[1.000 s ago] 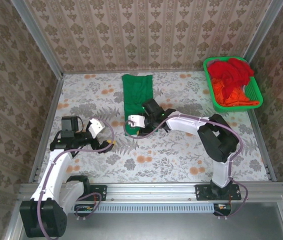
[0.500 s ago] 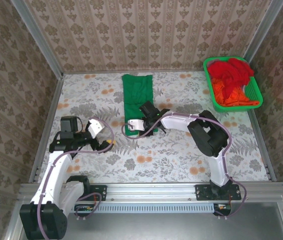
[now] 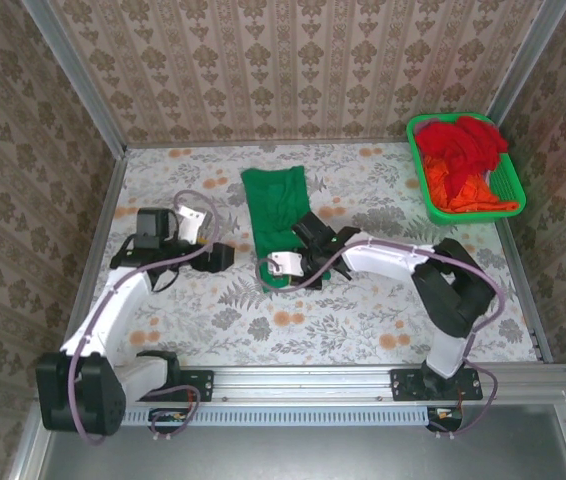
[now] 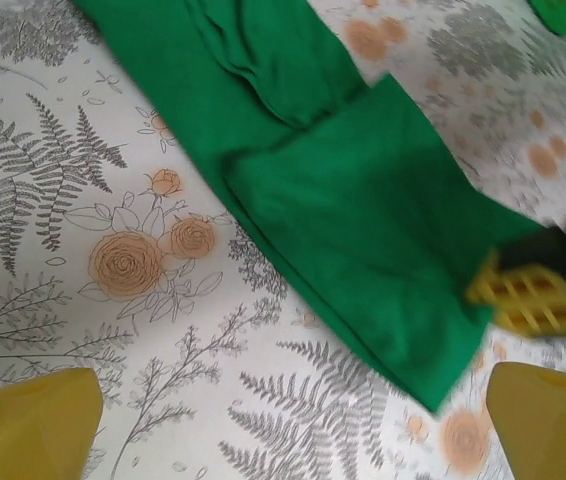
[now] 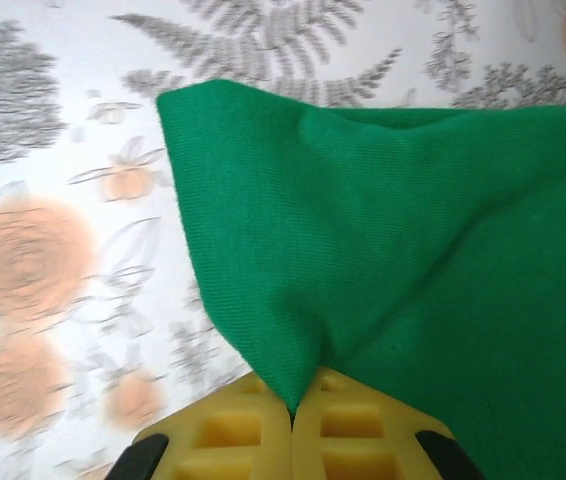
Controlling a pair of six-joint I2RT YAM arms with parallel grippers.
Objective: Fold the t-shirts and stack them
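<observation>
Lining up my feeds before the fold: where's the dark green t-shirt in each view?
Top external: dark green t-shirt at centre, lengthwise.
Left wrist: t-shirt runs diagonally, top left to lower right.
Right wrist: t-shirt spreads across centre and right.
Shared landmark: right gripper pinching its near edge.

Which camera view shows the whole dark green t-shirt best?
Top external: the green t-shirt shows nearly whole, a long folded strip. Left wrist shows its near end; right wrist shows its near edge pinched in the right gripper.
</observation>
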